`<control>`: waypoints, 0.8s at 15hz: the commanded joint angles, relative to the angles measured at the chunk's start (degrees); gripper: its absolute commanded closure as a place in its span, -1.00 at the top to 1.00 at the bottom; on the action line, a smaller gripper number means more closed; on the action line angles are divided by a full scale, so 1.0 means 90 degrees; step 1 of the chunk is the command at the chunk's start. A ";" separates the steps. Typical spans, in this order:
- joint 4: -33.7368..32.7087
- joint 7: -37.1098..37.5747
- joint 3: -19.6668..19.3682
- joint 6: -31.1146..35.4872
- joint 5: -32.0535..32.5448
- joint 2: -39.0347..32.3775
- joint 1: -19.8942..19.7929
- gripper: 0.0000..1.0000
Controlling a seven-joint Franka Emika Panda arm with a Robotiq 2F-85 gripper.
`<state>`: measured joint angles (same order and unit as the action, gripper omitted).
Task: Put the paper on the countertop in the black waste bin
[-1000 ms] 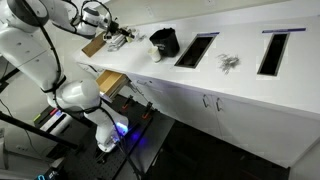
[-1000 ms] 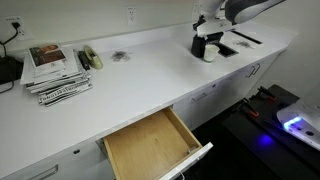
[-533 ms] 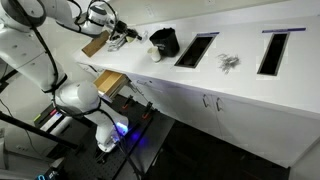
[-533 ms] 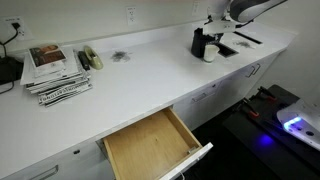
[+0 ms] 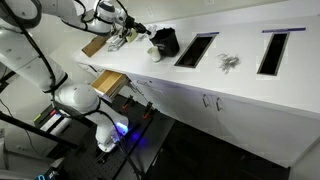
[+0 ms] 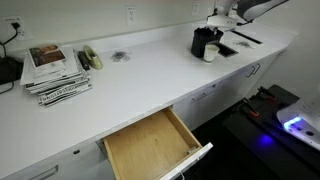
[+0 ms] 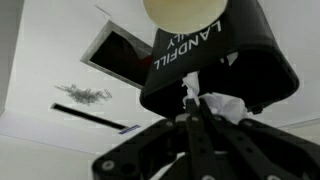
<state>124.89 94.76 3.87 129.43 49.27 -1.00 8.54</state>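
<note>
My gripper (image 7: pixel 195 120) is pinched almost fully closed, with a crumpled white wad of paper (image 7: pixel 218 104) clamped at the fingertips. The paper hangs at the open mouth of the black bin (image 7: pixel 222 62), by the wall lettered LANDFILL, and I cannot tell whether it touches that wall. In both exterior views I am close beside the bin's mouth and off the countertop (image 6: pixel 150 75) on which the bin stands. A white cup (image 5: pixel 154 55) sits just beside the bin at its base. On the far side of the bin from me is a black rectangular cut-out (image 5: pixel 195 50), and beyond it lies a small loose pile of metal paper clips (image 5: pixel 229 63). On my side of the bin is a brown board (image 5: pixel 95 45). Well away from the bin, a drawer (image 6: pixel 150 145) below the counter stands open.
</note>
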 commanded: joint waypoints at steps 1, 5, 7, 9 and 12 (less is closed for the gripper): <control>0.0191 0.0004 -0.0117 0.1022 0.0113 0.0166 -0.0331 -0.98; 0.0131 -0.0306 -0.0252 0.1743 -0.0040 0.0003 -0.0558 -0.98; 0.0140 -0.0500 -0.0285 0.1967 -0.0195 -0.0058 -0.0611 -0.41; 0.0183 -0.0735 -0.0286 0.2112 -0.0352 -0.0072 -0.0641 -0.14; 0.0279 -0.0954 -0.0268 0.2145 -0.0504 -0.0016 -0.0618 0.30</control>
<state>125.77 88.93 1.43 146.72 46.49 -2.27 3.27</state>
